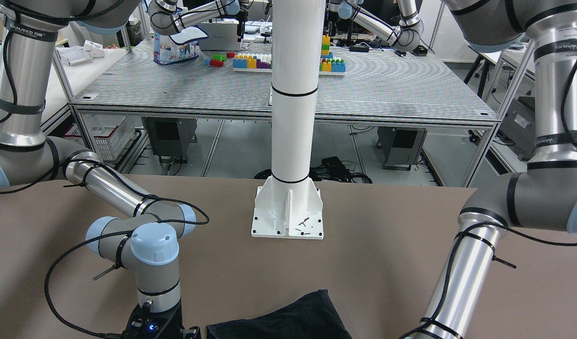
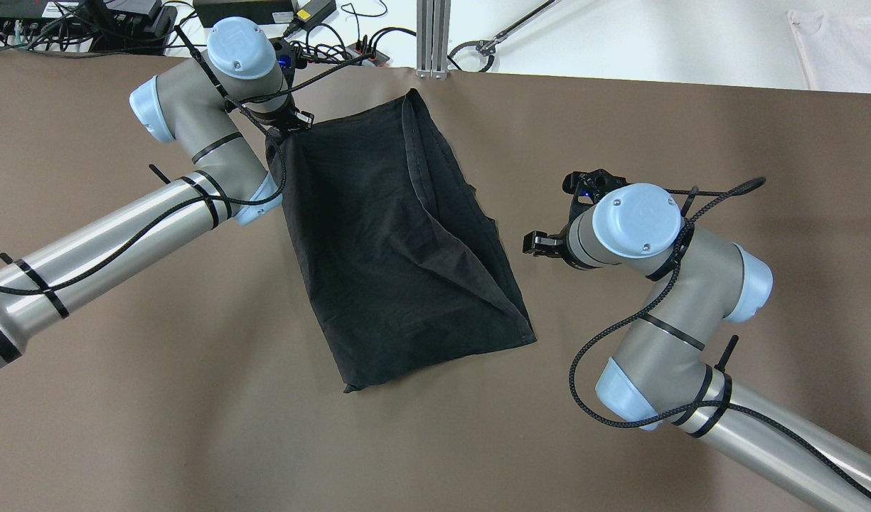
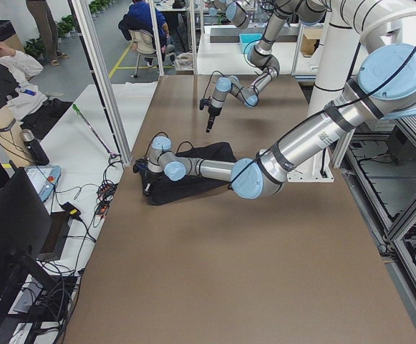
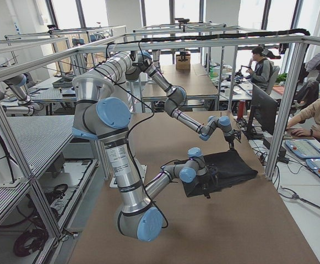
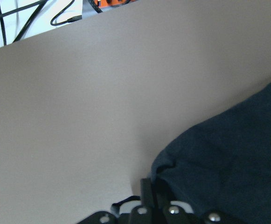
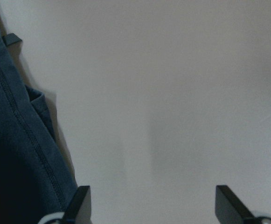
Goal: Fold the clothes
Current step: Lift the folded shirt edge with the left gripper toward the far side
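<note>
The clothes (image 2: 392,242) are one black garment lying partly folded on the brown table, with a flap laid over along its right side; they also show in the front view (image 1: 288,320) and the right side view (image 4: 226,170). My left gripper (image 2: 287,128) is at the garment's far left corner and is shut on the cloth there. The left wrist view shows that corner (image 5: 228,154) bunched at the closed fingers (image 5: 147,189). My right gripper (image 2: 542,242) stands open just right of the garment's right edge. Only bare table shows between its fingertips (image 6: 81,200), with the hemmed edge (image 6: 18,126) to their left.
A white pole's base plate (image 1: 288,221) is bolted to the table on the robot's side of the garment. Cables and power bricks (image 2: 264,11) lie beyond the table's far edge. People sit at desks past that edge (image 4: 319,110).
</note>
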Robot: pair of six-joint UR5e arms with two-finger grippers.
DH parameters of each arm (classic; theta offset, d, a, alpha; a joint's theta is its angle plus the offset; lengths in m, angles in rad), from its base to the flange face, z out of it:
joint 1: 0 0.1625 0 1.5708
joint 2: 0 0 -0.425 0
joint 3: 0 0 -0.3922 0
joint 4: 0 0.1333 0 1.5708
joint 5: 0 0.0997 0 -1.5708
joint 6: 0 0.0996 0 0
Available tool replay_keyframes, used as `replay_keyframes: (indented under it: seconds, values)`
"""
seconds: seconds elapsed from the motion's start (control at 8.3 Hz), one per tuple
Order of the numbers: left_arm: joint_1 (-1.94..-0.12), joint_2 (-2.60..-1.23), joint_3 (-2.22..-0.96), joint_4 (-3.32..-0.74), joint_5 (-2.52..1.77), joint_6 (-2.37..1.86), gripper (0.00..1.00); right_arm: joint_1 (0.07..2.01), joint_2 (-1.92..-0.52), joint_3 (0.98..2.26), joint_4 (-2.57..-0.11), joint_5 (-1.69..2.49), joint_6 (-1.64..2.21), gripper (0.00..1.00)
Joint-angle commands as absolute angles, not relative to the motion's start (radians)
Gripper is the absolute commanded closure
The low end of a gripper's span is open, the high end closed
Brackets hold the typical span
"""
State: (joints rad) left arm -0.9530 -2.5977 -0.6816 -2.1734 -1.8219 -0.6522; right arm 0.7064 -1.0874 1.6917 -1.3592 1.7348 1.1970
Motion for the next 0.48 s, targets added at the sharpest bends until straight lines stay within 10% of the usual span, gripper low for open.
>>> replay_keyframes:
  seconds: [0.0, 0.36]
  values:
    - [-0.992, -2.532, -0.751, -2.206, -1.842, -0.543, 0.0, 0.706, -1.077, 1.684, -1.359, 1.727, 1.207, 0.06]
    - [-1.031, -2.413, -0.895, -2.206, -1.97, -0.528, 0.0, 0.704, -0.962, 1.506, -1.231, 1.726, 1.343, 0.07]
